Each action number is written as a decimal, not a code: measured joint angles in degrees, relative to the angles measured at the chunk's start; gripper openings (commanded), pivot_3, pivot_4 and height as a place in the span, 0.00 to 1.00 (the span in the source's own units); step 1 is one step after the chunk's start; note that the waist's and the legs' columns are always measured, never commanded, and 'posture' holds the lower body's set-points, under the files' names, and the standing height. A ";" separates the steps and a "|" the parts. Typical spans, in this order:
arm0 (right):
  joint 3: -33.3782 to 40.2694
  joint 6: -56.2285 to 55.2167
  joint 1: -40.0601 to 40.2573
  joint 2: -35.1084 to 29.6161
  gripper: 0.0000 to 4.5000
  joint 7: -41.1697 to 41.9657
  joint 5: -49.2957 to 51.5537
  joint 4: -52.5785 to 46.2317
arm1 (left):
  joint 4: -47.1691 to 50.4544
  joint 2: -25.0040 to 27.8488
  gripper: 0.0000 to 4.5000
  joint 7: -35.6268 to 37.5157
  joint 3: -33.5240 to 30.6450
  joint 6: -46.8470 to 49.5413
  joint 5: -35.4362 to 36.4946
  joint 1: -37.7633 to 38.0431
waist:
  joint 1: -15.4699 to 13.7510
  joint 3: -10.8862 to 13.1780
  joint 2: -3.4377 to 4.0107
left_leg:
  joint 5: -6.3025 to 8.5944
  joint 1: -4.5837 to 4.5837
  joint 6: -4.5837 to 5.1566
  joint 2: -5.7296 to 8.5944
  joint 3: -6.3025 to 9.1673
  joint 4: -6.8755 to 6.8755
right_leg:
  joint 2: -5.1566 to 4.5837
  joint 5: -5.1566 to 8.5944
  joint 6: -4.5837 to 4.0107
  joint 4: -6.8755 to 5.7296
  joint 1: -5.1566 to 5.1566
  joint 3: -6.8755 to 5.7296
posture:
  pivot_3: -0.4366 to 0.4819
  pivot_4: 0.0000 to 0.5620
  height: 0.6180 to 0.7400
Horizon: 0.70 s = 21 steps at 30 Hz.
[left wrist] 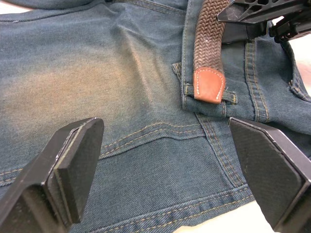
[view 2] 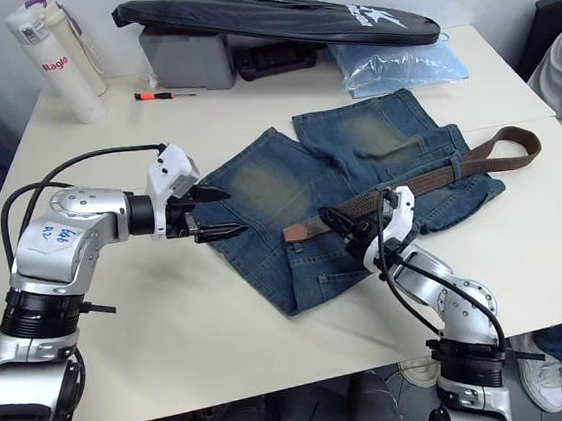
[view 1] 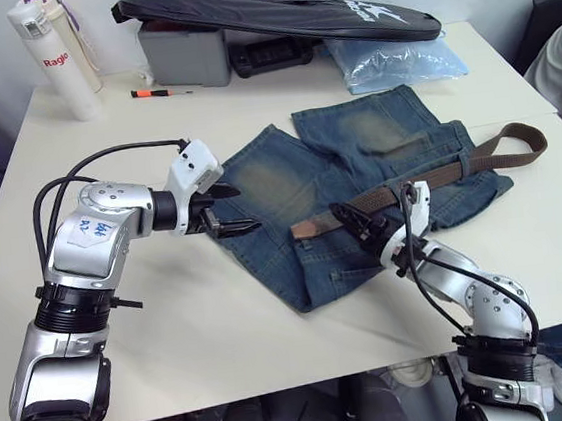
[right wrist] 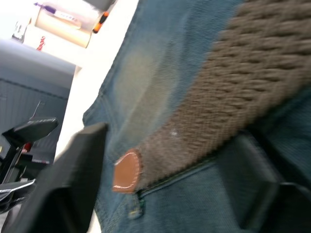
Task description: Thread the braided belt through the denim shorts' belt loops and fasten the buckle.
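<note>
1. The right pincer (view 2: pixel 348 226) sits low over the waistband of the denim shorts (view 1: pixel 358 177), its black fingers standing either side of the braided belt (view 1: pixel 428 177). From these pictures I cannot tell whether they pinch the strap or merely flank it; the placement suggests it is there to feed the strap along.

2. The left pincer (view 1: pixel 223 212) hovers spread wide just above the shorts' near leg, facing the belt's tan leather tip (left wrist: pixel 209 85), apparently ready to receive it.

3. That tip lies at a belt loop (left wrist: pixel 227 97) on the waistband, by the look of it resting on top of the loop.

4. The belt runs across the waist and curls off the shorts' far side onto the worktop (view 1: pixel 273 322). The buckle cannot be made out.

5. My judgement: threading is partly done, and fastening is not yet begun.
</note>
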<state>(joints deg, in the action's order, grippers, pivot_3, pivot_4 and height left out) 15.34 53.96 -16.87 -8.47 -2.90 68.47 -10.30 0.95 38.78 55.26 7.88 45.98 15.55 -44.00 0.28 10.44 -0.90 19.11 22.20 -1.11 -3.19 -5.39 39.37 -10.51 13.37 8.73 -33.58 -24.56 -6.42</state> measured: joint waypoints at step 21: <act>-1.35 -2.16 -0.78 4.65 0.01 0.40 -0.58 0.57 | -1.86 -0.48 1.00 0.45 1.52 -2.15 -0.17 -0.53 | 1.37 0.00 0.00 | -0.04 -0.06 -0.06 -0.04 -0.02 -0.12 | 0.05 0.02 -0.04 0.00 -0.01 0.00 | 0.48 0.27 1.00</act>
<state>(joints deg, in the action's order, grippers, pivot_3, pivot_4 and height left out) 13.99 51.79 -17.65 -3.82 -2.50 67.89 -9.73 -0.90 38.30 55.71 9.40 43.84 15.38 -44.53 1.65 10.44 -0.90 19.08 22.14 -1.17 -3.23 -5.41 39.25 -10.46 13.38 8.69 -33.58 -24.58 -6.42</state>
